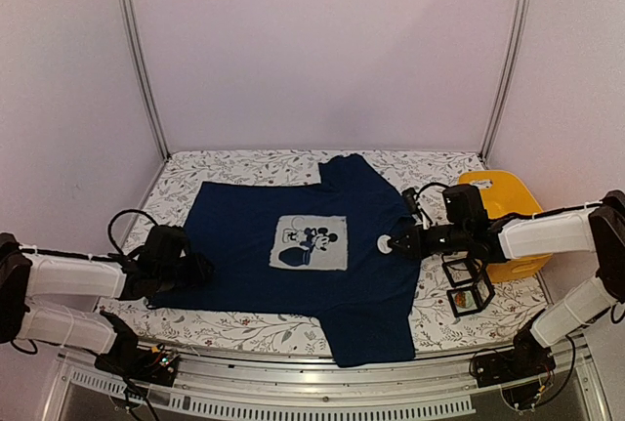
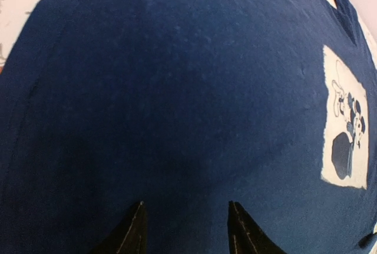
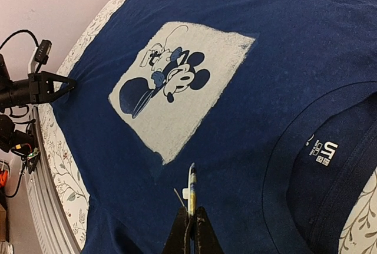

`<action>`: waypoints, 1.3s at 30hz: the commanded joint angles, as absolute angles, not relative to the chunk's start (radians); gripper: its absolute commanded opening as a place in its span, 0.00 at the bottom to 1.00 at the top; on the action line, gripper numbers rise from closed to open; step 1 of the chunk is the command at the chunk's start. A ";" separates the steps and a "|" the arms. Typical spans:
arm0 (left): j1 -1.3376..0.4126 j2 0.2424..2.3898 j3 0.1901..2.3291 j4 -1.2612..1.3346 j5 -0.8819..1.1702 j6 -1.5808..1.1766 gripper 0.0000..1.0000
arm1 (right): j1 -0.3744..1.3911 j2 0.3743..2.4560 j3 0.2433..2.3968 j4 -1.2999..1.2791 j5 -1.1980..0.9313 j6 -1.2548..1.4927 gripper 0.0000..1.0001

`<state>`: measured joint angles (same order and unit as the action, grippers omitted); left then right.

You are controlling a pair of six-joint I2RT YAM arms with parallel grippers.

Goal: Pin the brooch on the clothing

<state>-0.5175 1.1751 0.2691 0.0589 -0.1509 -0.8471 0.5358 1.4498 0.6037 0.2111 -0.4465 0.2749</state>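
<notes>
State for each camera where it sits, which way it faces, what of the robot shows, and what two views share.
Top external: above and behind the robot, looking down on the clothing on the table; left arm, right arm, left gripper and right gripper show.
Left wrist: low at the clothing's edge, facing across it toward the print; its two open fingertips show.
Right wrist: above the collar, facing over the print toward the left gripper; its shut fingers hold the brooch.
Shared: both wrist views show the print.

The clothing (image 1: 234, 235) lies on the table (image 1: 244, 169), the brooch (image 1: 384, 243) seemingly right of its print (image 1: 309, 242).
</notes>
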 commanded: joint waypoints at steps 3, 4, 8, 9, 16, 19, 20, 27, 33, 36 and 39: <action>-0.503 1.089 0.277 -0.070 -0.306 -0.902 0.42 | 0.534 1.461 0.581 0.282 -0.445 0.271 0.00; -0.525 1.080 0.310 -0.041 -0.321 -0.834 0.42 | 0.534 1.459 0.578 0.290 -0.445 0.270 0.00; -0.744 1.212 0.495 0.263 -0.261 -0.428 0.52 | 0.534 1.445 0.563 0.335 -0.421 0.258 0.00; -0.773 1.286 0.561 0.297 -0.169 -0.334 0.54 | 0.532 1.442 0.565 0.336 -0.409 0.253 0.00; -0.935 1.853 1.036 0.215 0.148 -0.007 0.62 | 0.499 1.429 0.552 0.371 -0.356 0.258 0.00; -0.957 1.979 1.139 0.224 0.215 0.041 0.65 | 0.482 1.422 0.541 0.395 -0.356 0.253 0.00; -0.957 2.016 1.180 0.202 0.220 0.047 0.65 | 0.480 1.426 0.539 0.399 -0.357 0.246 0.00; -0.961 2.170 1.328 0.070 0.212 0.089 0.52 | 0.469 1.457 0.544 0.402 -0.372 0.200 0.00; -0.965 2.164 1.288 0.043 0.183 0.079 0.29 | 0.470 1.473 0.534 0.452 -0.434 0.169 0.00; -0.964 2.145 1.255 0.078 0.191 0.075 0.17 | 0.470 1.491 0.538 0.485 -0.460 0.141 0.00; -0.964 2.143 1.241 0.113 0.203 0.080 0.06 | 0.470 1.519 0.568 0.498 -0.472 0.118 0.00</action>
<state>-0.9619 2.1593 1.2762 0.1097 0.1871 0.0784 0.4755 1.4837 0.5449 0.4431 -0.4316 0.1642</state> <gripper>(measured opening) 0.109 0.007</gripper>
